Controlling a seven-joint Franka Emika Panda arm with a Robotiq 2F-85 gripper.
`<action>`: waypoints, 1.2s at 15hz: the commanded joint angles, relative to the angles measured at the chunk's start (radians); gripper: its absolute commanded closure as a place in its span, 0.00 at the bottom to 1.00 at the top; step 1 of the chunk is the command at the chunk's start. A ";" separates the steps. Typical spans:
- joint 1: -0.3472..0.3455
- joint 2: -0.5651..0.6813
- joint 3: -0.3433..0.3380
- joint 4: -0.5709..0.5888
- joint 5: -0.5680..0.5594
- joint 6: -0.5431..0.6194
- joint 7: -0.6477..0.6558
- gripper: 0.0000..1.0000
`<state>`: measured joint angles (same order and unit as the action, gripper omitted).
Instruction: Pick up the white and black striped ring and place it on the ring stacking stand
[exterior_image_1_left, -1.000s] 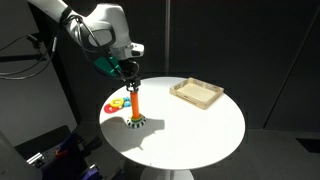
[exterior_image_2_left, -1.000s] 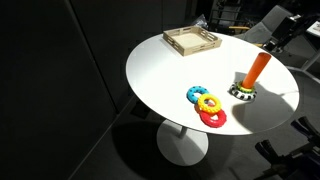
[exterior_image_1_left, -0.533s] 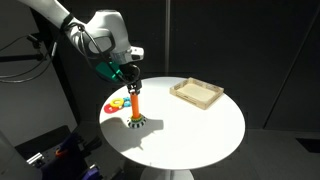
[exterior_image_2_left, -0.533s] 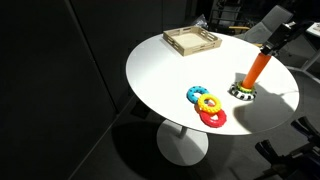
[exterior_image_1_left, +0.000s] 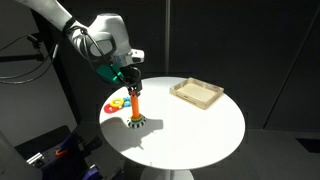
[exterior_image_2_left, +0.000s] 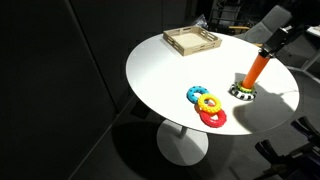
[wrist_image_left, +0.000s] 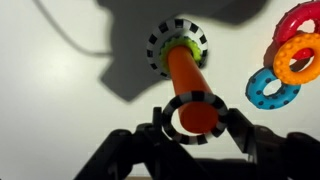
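In the wrist view my gripper (wrist_image_left: 195, 122) is shut on the white and black striped ring (wrist_image_left: 168, 118). It holds the ring level around the top of the orange peg (wrist_image_left: 182, 72) of the ring stacking stand. The stand's round base (wrist_image_left: 156, 48) is ringed in black and white with green inside. In both exterior views the gripper (exterior_image_1_left: 128, 72) (exterior_image_2_left: 272, 42) sits right at the top of the upright peg (exterior_image_1_left: 134, 105) (exterior_image_2_left: 256, 68). The held ring is too small to make out there.
Blue (exterior_image_2_left: 196, 93), yellow (exterior_image_2_left: 209, 103) and red (exterior_image_2_left: 213, 117) rings lie together on the round white table (exterior_image_2_left: 170, 75) beside the stand. A shallow wooden tray (exterior_image_1_left: 196, 94) (exterior_image_2_left: 192, 41) sits at the table's far side. The surroundings are dark.
My gripper has moved slightly down and toward the peg top with the striped ring in it. Nothing else has moved.
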<state>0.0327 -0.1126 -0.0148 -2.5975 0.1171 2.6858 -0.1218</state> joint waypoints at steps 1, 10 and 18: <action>0.005 -0.002 -0.002 -0.002 0.024 0.010 -0.029 0.58; 0.013 0.012 -0.001 -0.012 0.041 0.096 -0.035 0.58; 0.032 0.021 0.001 -0.019 0.106 0.097 -0.066 0.58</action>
<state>0.0486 -0.0868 -0.0124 -2.6098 0.1620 2.7945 -0.1366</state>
